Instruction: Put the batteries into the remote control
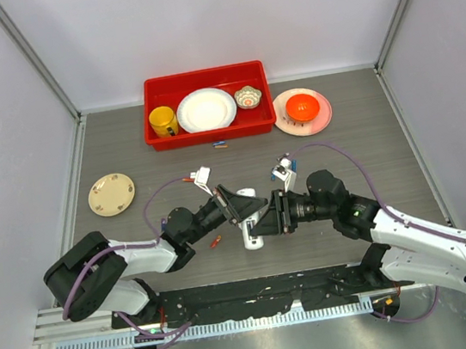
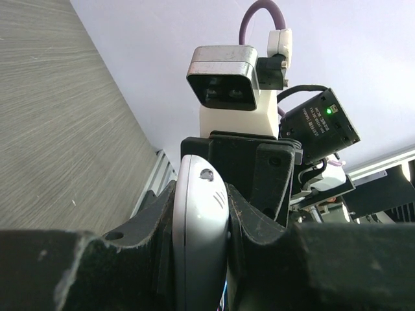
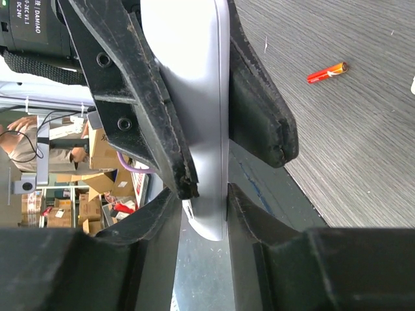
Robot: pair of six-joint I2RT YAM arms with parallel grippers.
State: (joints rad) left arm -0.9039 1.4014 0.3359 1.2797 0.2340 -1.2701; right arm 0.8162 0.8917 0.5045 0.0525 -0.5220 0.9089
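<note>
Remote control (image 1: 250,224) held edge-on above the desk (image 1: 108,149), between both arms. Left jaws clamped on it; right jaws opening around it. Risk: opposed pulls twist or drop it. Red battery (image 3: 327,72) lies loose and could roll.

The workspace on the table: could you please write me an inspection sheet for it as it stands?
Surface: grey wood-grain table; no spills seen.
Job's things: slim white plastic remote control held above the table between both pincers; small red-orange battery loose beside the left wrist; red battery farther back; small batteries by the tray.
Clutter: red plastic tray holding yellow mug, white plate and small patterned bowl; orange bowl on pink plate; beige plate.
Grippers: left pincer shut on the remote; right pincer opening around it.
Cables: purple cables along both arms.
Surroundings: pale walls.
</note>
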